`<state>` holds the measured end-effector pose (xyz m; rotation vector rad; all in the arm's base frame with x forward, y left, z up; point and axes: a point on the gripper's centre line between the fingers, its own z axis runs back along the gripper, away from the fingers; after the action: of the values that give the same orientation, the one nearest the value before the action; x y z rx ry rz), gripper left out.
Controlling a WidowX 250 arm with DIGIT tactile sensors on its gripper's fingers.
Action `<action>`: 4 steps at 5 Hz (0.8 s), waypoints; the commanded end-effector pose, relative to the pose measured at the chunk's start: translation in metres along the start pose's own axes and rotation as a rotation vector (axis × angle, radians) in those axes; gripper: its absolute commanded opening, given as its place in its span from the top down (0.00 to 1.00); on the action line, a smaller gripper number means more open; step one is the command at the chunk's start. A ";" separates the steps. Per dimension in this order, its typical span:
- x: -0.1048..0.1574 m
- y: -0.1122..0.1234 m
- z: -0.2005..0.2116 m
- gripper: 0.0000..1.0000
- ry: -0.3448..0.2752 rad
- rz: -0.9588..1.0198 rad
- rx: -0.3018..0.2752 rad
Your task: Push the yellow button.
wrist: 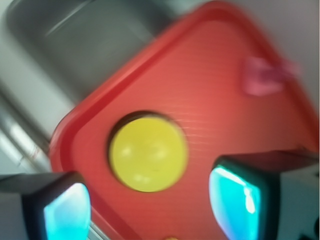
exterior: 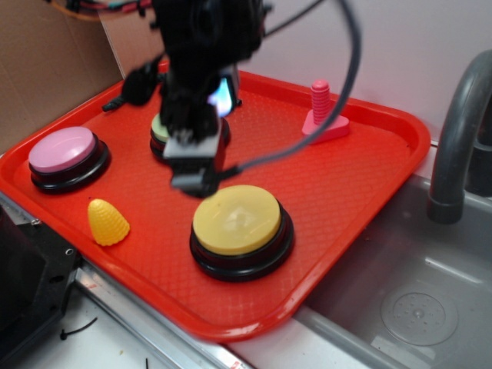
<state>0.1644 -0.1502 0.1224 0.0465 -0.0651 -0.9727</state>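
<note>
Red plastic is filling my exterior view: the tray [exterior: 361, 184] is lying with its near rim just beside the sink [exterior: 415, 292]. I am seeing bare tray floor to the right of the yellow button [exterior: 235, 219] as far as that rim. The button is sitting near the front edge, its smooth yellow dome on a black round base. The gripper [exterior: 196, 182] is hovering just behind and left of the button, above the tray. A yellow cone [exterior: 108, 222] is standing well left of the button, a pink button [exterior: 63, 149] farther left.

In the wrist view, blurred, the yellow button [wrist: 148, 153] is showing between the fingers [wrist: 67, 212], which are spread wide apart and holding nothing.
</note>
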 end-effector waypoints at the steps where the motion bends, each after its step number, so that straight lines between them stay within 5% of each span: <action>1: -0.019 -0.022 -0.031 0.00 -0.082 0.069 -0.122; 3: -0.019 -0.022 -0.031 0.00 -0.082 0.069 -0.122; 4: -0.017 -0.017 -0.049 0.00 -0.113 0.087 -0.064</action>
<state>0.1559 -0.1368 0.0644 -0.0665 -0.1129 -0.8880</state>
